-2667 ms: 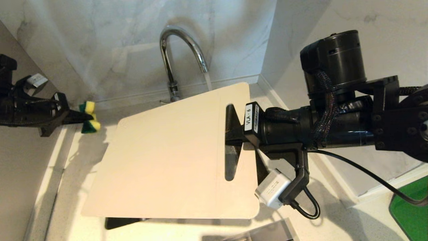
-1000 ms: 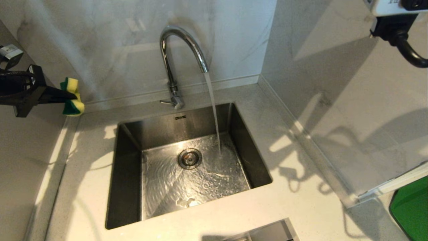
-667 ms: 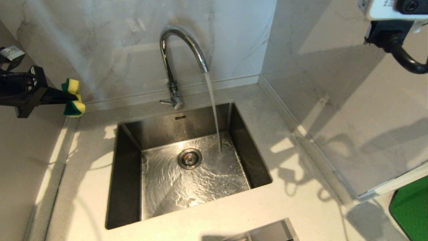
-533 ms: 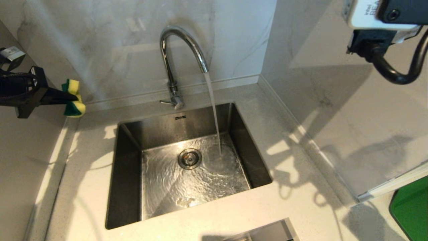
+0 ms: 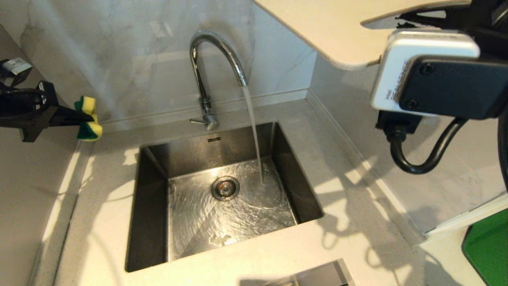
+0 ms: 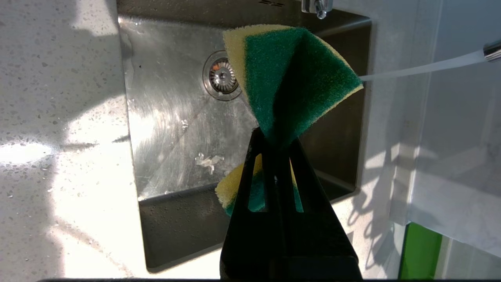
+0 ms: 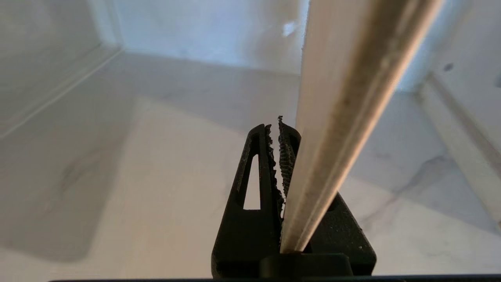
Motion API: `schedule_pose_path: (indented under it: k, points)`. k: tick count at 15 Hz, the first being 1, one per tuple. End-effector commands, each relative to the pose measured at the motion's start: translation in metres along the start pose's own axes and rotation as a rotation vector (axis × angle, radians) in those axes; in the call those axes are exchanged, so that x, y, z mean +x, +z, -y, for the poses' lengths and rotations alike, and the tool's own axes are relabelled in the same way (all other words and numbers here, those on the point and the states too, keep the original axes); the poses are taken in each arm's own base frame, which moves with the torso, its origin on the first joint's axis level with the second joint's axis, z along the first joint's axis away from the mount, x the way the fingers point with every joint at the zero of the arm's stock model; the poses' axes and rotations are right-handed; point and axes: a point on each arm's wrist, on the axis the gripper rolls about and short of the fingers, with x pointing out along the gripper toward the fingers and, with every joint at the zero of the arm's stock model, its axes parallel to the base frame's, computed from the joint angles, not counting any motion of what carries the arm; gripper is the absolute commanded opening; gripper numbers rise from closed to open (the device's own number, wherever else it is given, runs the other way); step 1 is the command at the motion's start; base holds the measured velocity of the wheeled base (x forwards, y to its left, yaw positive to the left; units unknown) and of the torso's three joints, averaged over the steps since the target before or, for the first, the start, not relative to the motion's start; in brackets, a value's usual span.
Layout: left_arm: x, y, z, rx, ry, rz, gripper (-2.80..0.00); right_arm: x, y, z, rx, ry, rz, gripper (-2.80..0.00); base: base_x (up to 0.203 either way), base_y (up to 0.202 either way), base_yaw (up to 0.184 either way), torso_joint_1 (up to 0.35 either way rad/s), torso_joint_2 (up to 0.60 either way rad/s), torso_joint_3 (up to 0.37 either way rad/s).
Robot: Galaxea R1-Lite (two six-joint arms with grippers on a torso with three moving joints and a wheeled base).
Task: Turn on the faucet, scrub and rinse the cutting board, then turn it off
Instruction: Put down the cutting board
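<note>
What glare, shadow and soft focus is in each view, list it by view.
Head view: hard light patches and arm shadows across the countertop; glare on the wet sink floor; the cutting board looms close. Left wrist view: blown-out glare on the counter; the sponge is sharp. Right wrist view: the board's edge is near and soft; the wall behind is dim, bluish.

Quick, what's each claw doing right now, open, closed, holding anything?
Left claw: closed on the folded green-and-yellow scrubbing sponge.
Right claw: closed on the edge of the thin cream-white plastic cutting board.
</note>
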Motion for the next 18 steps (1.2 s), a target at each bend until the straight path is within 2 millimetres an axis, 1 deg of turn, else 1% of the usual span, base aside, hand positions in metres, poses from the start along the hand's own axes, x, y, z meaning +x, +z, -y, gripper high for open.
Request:
schedule_pose_path:
  k: [1,4,9,12,15,18]
  points:
    - [0.003,-0.001,0.0,-0.004,-0.003,-0.011,-2.8,-0.009,-0.001,-0.012,-0.025,0.032,-0.006,-2.8,0.0,0.0,0.0,0.0,0.0,0.0]
    - [0.005,-0.001,0.0,-0.006,-0.003,-0.018,-2.8,-0.01,0.003,-0.028,-0.039,0.064,-0.002,-2.8,0.0,0.0,0.0,0.0,0.0,0.0]
    - [0.006,-0.002,0.0,-0.005,-0.005,-0.023,-2.8,-0.017,0.011,-0.063,-0.055,0.121,-0.038,-2.8,0.0,0.0,0.0,0.0,0.0,0.0]
    - [0.007,-0.003,0.0,-0.009,-0.002,-0.031,-2.8,-0.024,0.01,-0.079,-0.029,0.169,-0.068,-2.8,0.0,0.0,0.0,0.0,0.0,0.0]
    - [0.009,-0.004,-0.002,-0.013,0.002,-0.038,-2.8,-0.029,0.011,-0.091,-0.037,0.205,-0.062,-2.8,0.0,0.0,0.0,0.0,0.0,0.0]
    - [0.012,-0.004,-0.004,-0.018,0.005,-0.045,-2.8,-0.032,0.014,-0.106,0.03,0.248,-0.062,-2.8,0.0,0.0,0.0,0.0,0.0,0.0]
